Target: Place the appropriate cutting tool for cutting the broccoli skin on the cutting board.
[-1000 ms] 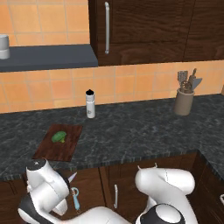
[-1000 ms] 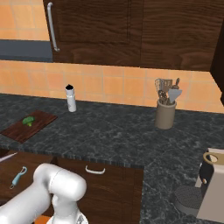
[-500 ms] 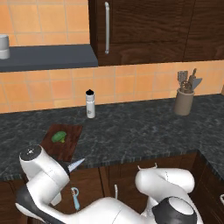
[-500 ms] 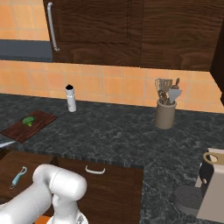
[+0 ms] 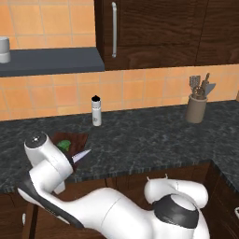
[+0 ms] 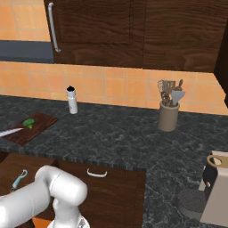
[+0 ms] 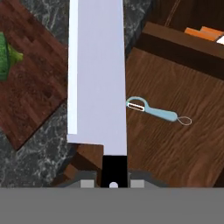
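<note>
Hand view shows the claw [image 7: 113, 181] clamped on the black handle of the knife [image 7: 96, 74], its broad silver blade running up the picture — over the dark worktop [image 7: 39, 153] edge, beside the cutting board [image 7: 35, 92]. The broccoli [image 7: 5, 54] sits on that board, while a light-blue peeler [image 7: 155, 111] lies in the open wooden drawer [image 7: 183, 140] below.

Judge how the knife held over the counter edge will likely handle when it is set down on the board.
The knife is probably stiff: its broad blade runs straight out from the end effector. Held by the black handle alone, it may pivot. Being flat, it should lie still on the cutting board, not roll.
</note>
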